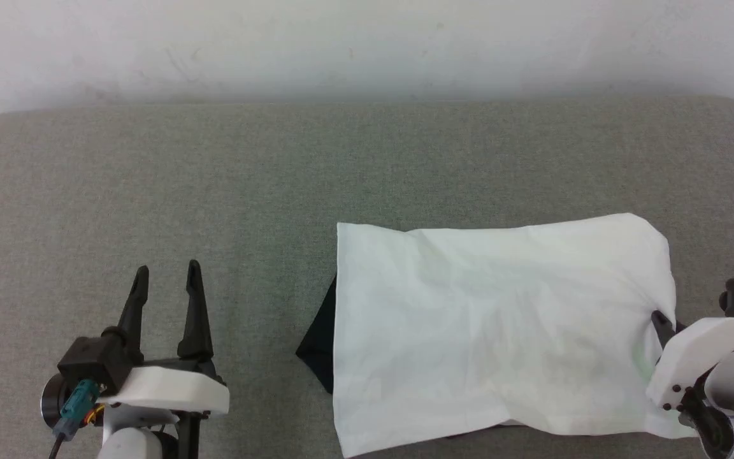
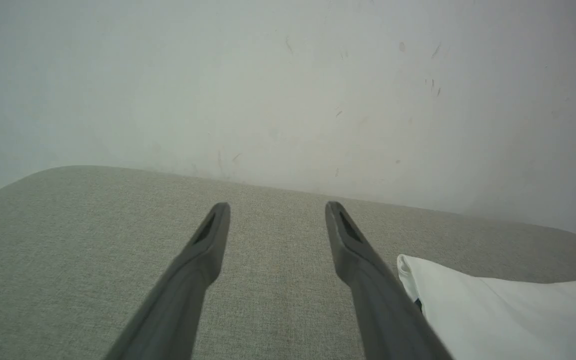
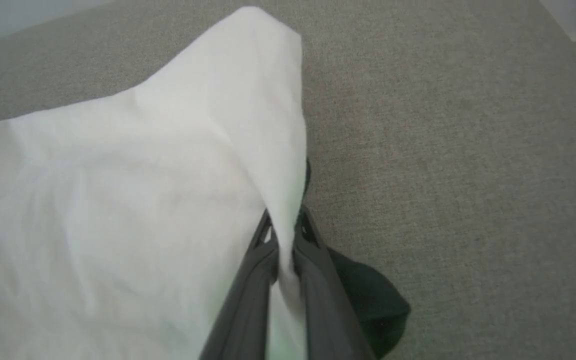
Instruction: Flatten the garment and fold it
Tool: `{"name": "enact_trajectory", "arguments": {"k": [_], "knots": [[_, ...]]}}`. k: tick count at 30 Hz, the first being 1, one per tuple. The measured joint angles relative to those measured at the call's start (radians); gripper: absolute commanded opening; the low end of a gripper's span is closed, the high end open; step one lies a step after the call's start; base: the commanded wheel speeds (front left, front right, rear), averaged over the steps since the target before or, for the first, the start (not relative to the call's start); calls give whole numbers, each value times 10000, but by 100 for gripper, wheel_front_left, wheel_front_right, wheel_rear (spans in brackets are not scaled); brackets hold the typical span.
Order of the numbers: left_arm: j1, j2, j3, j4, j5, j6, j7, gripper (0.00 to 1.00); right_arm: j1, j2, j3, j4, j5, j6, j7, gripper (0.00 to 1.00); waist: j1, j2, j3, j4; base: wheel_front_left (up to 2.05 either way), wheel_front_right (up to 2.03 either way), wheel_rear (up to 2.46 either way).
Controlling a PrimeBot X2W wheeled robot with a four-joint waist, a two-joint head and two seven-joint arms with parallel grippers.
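Grey fabric tabletop — rounded corners, scuffed white wall behind

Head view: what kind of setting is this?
Probably a lab folding station: a grey fabric-covered table against a bare, scuffed white wall, with one garment laid out.

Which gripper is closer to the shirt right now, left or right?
Right. The right gripper is shut on the garment at its right edge; the left gripper hovers open over the table, apart from its left edge.
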Motion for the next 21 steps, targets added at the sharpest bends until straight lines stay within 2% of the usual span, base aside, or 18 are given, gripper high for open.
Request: {"name": "enact_trajectory", "arguments": {"k": [4,9,13,17,21], "knots": [[0,-27,2,-35,38,-2,2,100,337,-31,667,-1101,384,-12,665,0,0,0,-18,-8,0,0,0],[0,-42,-2,-100,46,-4,0,100,716,-36,2251,-3080,943,-13,1603,0,0,0,-2,8,0,0,0],[-1,-56,-12,-111,54,-4,0,100,713,-36,3574,-4155,1166,-13,2038,0,0,0,54,68,0,0,0],[-14,-127,-81,-150,52,-6,0,100,379,-33,4811,-4219,1160,-13,2034,0,0,0,159,177,0,0,0],[-69,-167,-232,-157,50,-86,0,100,-360,-38,5940,-3536,1241,-13,1839,0,0,0,308,357,0,0,0]]}}
